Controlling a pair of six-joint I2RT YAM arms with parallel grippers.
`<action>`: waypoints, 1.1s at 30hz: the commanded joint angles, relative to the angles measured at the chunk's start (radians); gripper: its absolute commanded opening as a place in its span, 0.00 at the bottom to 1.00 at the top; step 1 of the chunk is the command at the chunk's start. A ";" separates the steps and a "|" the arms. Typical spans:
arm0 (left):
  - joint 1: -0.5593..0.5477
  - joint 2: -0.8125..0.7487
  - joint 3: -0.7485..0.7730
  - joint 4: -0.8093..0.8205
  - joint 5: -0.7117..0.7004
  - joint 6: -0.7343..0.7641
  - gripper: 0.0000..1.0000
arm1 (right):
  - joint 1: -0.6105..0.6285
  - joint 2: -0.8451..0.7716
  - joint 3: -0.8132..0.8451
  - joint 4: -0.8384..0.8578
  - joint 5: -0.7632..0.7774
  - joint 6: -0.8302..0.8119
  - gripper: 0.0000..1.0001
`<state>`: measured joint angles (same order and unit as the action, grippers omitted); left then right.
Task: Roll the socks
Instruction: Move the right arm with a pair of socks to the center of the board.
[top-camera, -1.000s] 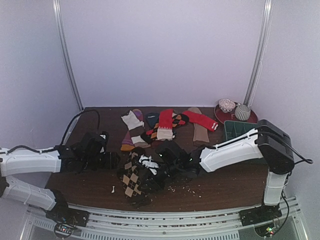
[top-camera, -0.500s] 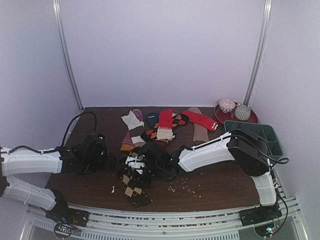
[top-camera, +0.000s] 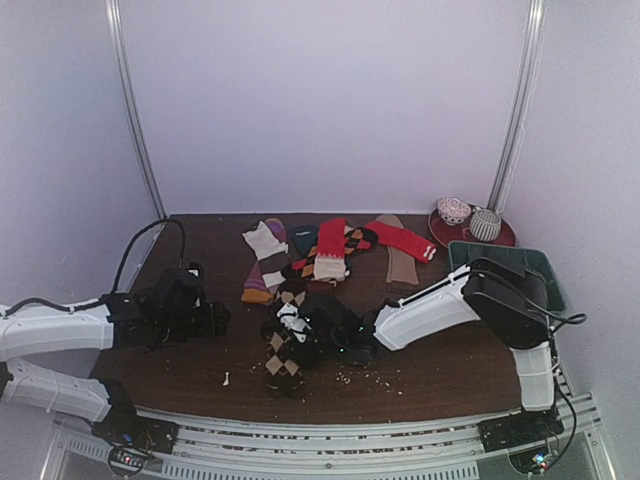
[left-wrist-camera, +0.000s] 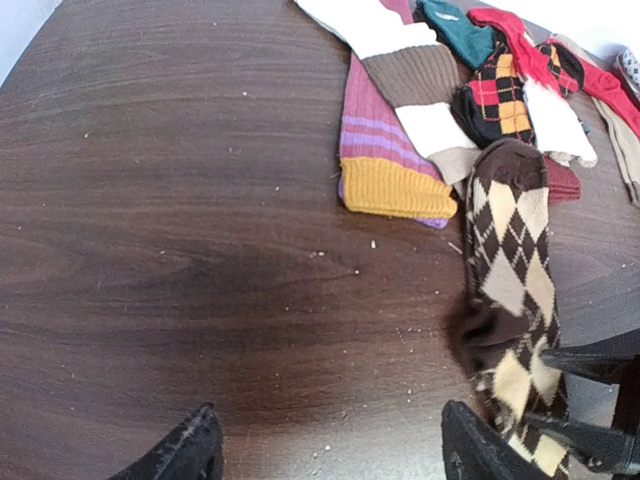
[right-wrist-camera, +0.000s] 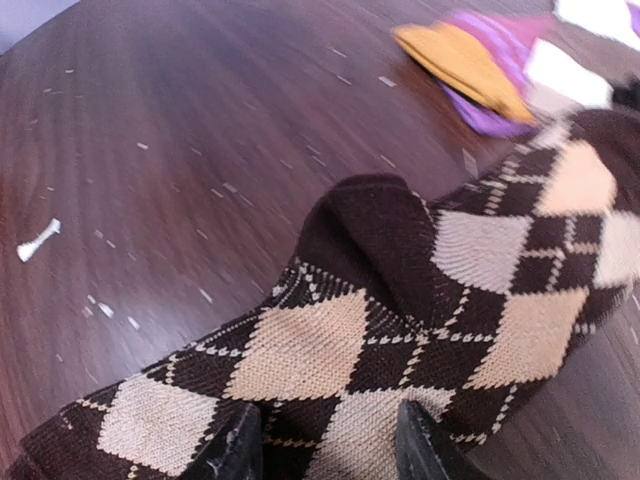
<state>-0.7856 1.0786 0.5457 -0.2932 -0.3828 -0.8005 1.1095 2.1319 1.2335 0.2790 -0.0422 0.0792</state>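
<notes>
My left gripper (left-wrist-camera: 330, 452) hovers over the bare table (left-wrist-camera: 180, 220), jaws wide apart and empty. My right gripper (right-wrist-camera: 325, 450) pinches the brown argyle sock (right-wrist-camera: 400, 300), which lies stretched out mid-table. Farther back, the red sock (top-camera: 402, 239) lies among the other socks (top-camera: 268, 262) near the far edge.

From my station I see a dark wood-grain worktop (top-camera: 450, 370) flecked with pale crumbs. Behind the worktop rises a plain, pale lilac back wall (top-camera: 320, 100), evenly lit. A left metal upright (top-camera: 135, 120) and a right metal upright (top-camera: 520, 100) stand at the worktop's rear corners. A pale slotted rail (top-camera: 330, 435) runs along its near edge.
</notes>
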 joint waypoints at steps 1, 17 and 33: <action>-0.003 -0.025 0.016 0.003 -0.011 0.039 0.75 | -0.020 -0.041 -0.153 -0.238 0.168 0.168 0.47; -0.007 0.097 0.026 0.252 0.148 0.203 0.98 | -0.090 -0.305 -0.424 -0.051 -0.151 0.036 0.50; -0.013 0.159 0.026 0.488 0.395 0.412 0.98 | -0.047 -0.680 -0.673 -0.007 -0.476 -0.263 0.61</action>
<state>-0.7895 1.2194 0.5632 0.0624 -0.1062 -0.4580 1.0344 1.4445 0.6373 0.2619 -0.4179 -0.1093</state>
